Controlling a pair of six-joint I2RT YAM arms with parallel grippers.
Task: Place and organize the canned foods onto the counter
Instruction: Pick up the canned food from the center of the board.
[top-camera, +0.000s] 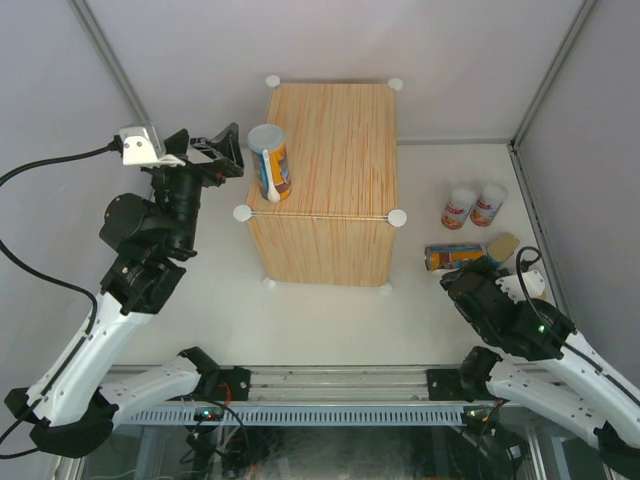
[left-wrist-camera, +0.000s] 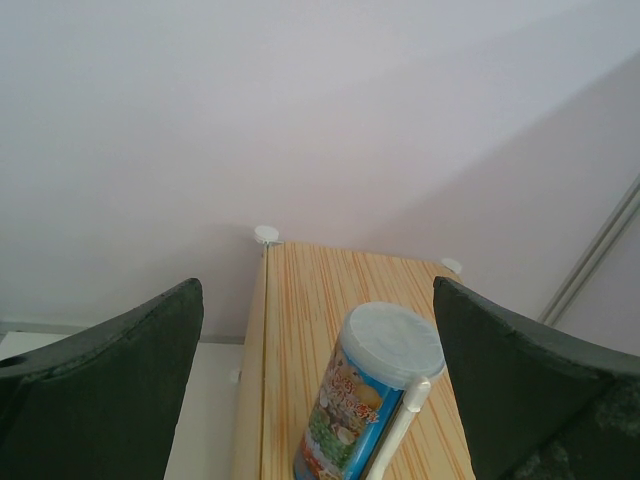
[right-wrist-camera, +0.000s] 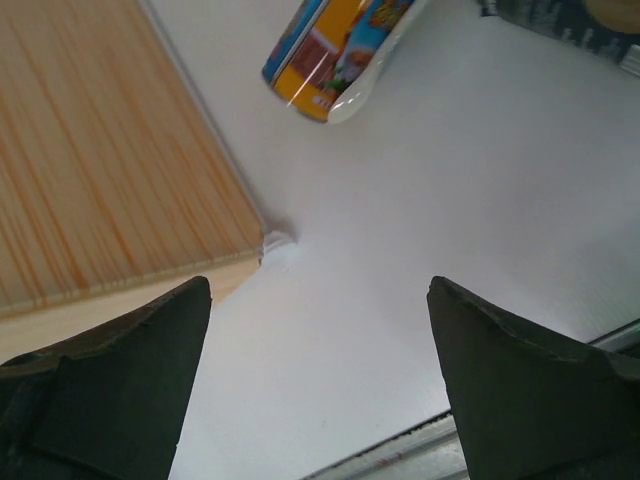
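Observation:
One tall blue-orange can (top-camera: 270, 162) with a white spoon stands upright on the front left corner of the wood-grain counter (top-camera: 335, 130). My left gripper (top-camera: 228, 152) hovers just left of it, open; in the left wrist view the can (left-wrist-camera: 375, 400) rises between the spread fingers (left-wrist-camera: 120, 390), untouched, on the counter (left-wrist-camera: 320, 290). A second tall can (top-camera: 455, 256) lies on its side on the table right of the counter. My right gripper (top-camera: 466, 280) sits just in front of it, open and empty (right-wrist-camera: 320, 290), with the lying can (right-wrist-camera: 335, 50) ahead.
Two short white-red cans (top-camera: 458, 208) (top-camera: 489, 204) stand at the right. A dark container with a tan face (top-camera: 503, 246) lies beside the fallen can; its edge shows in the right wrist view (right-wrist-camera: 560, 20). The right wall is close beside them.

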